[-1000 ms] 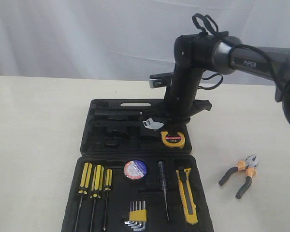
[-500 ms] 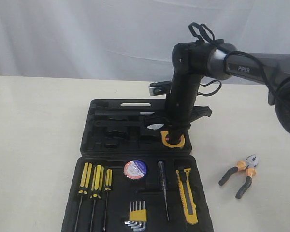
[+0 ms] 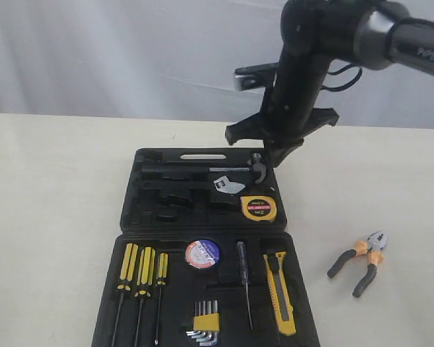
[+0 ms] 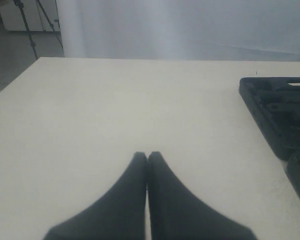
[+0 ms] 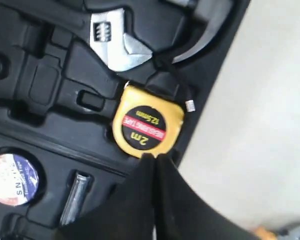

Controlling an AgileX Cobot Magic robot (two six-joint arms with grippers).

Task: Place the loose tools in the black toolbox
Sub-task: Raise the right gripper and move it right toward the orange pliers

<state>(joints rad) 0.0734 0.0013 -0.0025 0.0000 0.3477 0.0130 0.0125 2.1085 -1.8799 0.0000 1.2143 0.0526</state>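
Note:
The black toolbox [image 3: 148,217] lies open on the table. In its recesses rest the yellow tape measure [image 3: 259,208], the tape roll [image 3: 202,253] and the yellow-black utility knife [image 3: 280,293]. The black-orange pliers [image 3: 358,262] lie loose on the table to the right of the case. My right gripper [image 3: 276,155] hangs shut and empty above the tape measure [image 5: 147,122], its tips [image 5: 154,156] clear of it. My left gripper [image 4: 147,154] is shut over bare table, with the toolbox edge [image 4: 277,110] off to one side.
Three yellow-black screwdrivers [image 3: 141,278], a hex key set [image 3: 206,322], a thin tester screwdriver [image 3: 244,285], a wrench [image 5: 115,42] and a hammer [image 3: 231,170] sit in the case. A white curtain hangs behind the table.
The right arm came down onto the tape measure half a second ago and has since lifted well above the case. The tape measure stays in its recess.

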